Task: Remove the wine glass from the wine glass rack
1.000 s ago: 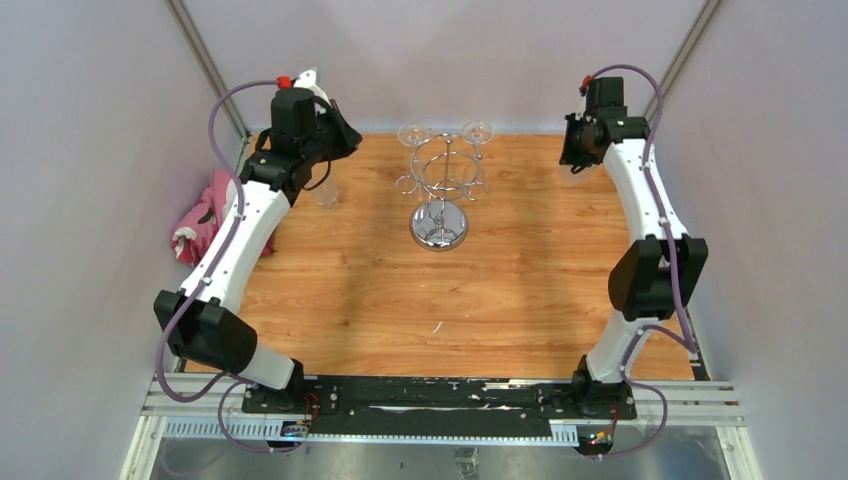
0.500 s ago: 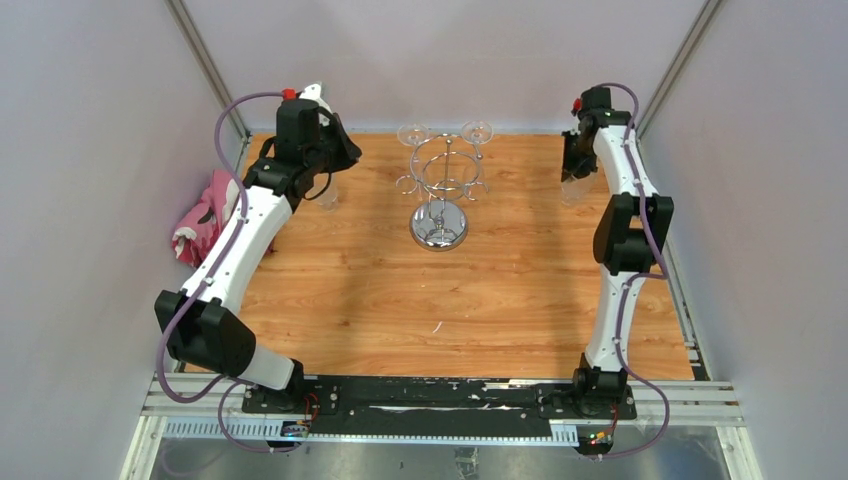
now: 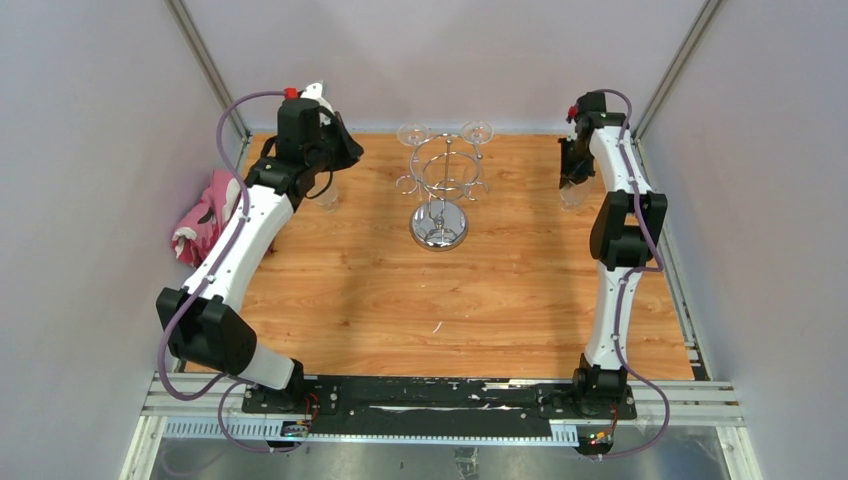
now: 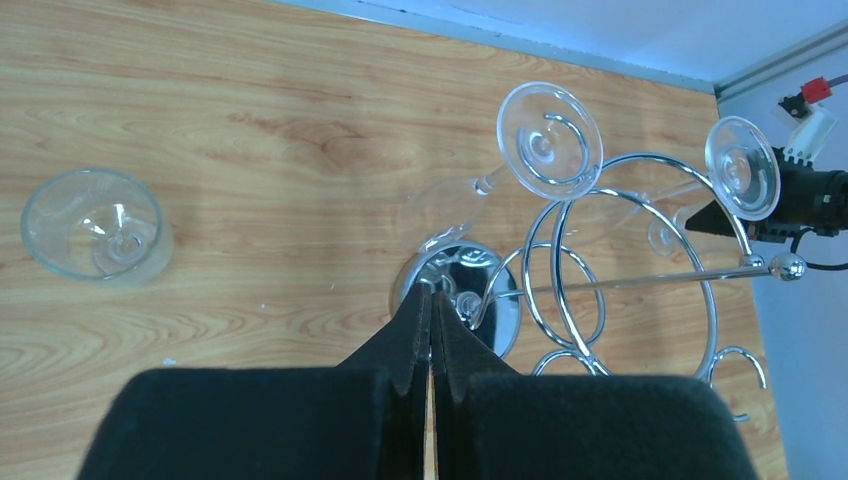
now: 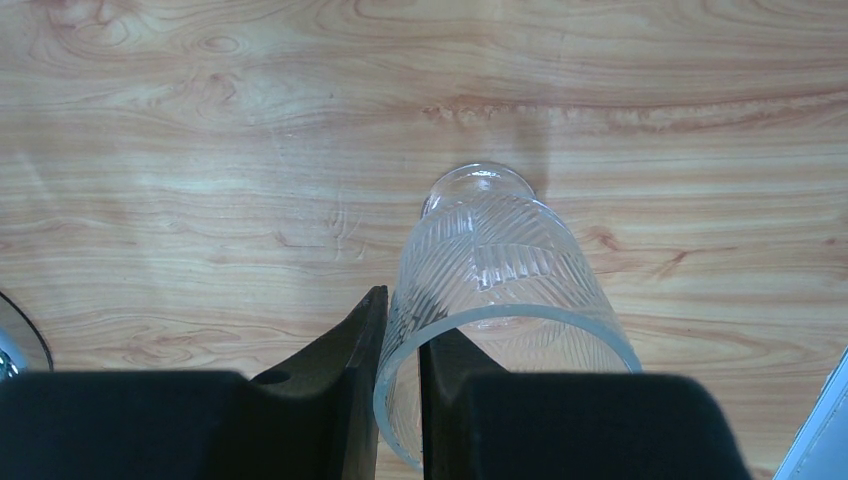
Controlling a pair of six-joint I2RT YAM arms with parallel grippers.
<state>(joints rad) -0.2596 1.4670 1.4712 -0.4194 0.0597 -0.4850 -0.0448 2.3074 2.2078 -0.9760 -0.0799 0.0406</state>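
The chrome wine glass rack (image 3: 441, 190) stands at the back middle of the table; its round base also shows in the left wrist view (image 4: 497, 300). Two wine glasses (image 3: 412, 133) (image 3: 477, 131) hang upside down on its far loops, their feet up in the left wrist view (image 4: 549, 140) (image 4: 742, 167). My left gripper (image 3: 345, 150) (image 4: 430, 295) is shut and empty, left of the rack and above the table. My right gripper (image 3: 570, 178) (image 5: 400, 320) is shut on the rim of a ribbed clear glass (image 5: 495, 250) at the back right, one finger inside and one outside.
Another clear glass (image 3: 325, 194) (image 4: 95, 225) stands upright on the table below my left gripper. A pink cloth (image 3: 203, 220) lies at the table's left edge. Grey walls close in the back and both sides.
The right arm has lowered and straightened and its gripper has come down a good way with the ribbed glass. The left arm has barely shifted.
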